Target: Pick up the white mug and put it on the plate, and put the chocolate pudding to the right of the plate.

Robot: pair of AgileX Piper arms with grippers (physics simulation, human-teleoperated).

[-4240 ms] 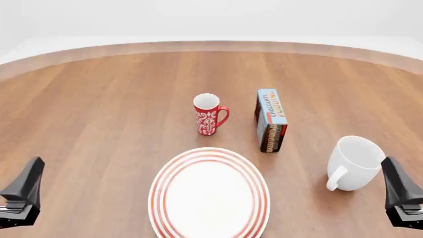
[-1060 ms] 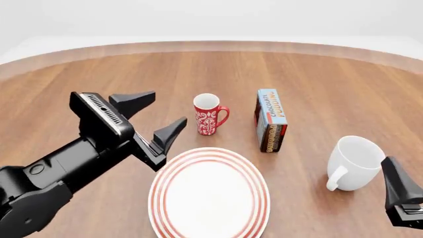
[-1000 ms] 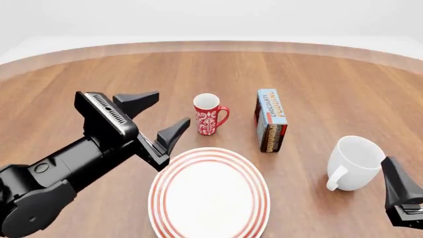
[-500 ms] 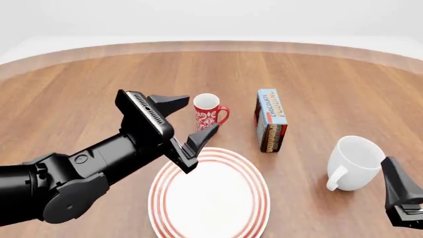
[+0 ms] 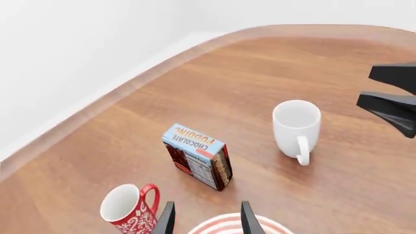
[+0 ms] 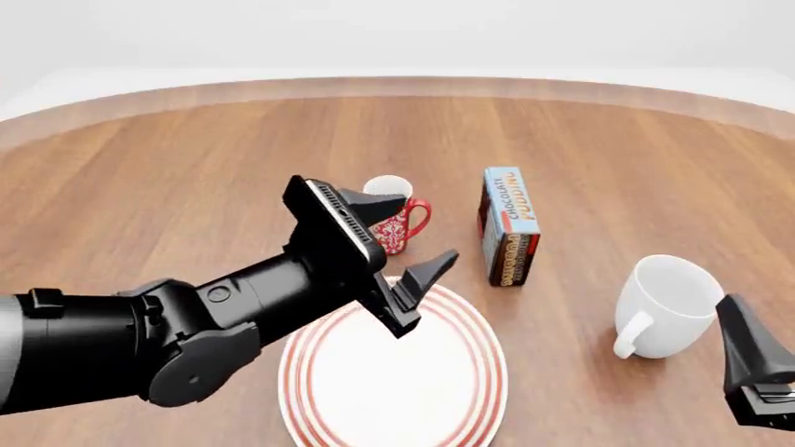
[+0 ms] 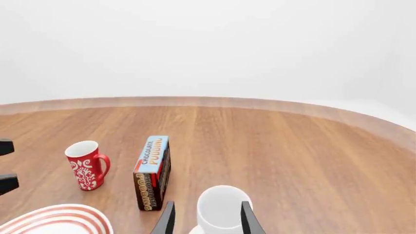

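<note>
The white mug stands upright on the table at the right, handle toward me; it also shows in the left wrist view and the right wrist view. The red-ringed plate lies front centre. The chocolate pudding stands on edge beyond the plate's right side, left of the mug. My left gripper is open and empty, in the air over the plate's far rim, pointing toward the pudding. My right gripper is open and empty, low at the front right, just in front of the mug.
A red patterned mug stands beyond the plate, partly hidden behind my left gripper's fingers; it also shows in the left wrist view. The wooden table has a curved far edge.
My left arm has swung in from the front left, moving right and forward, and now reaches over the plate's far rim. The right arm and all objects have not moved.
</note>
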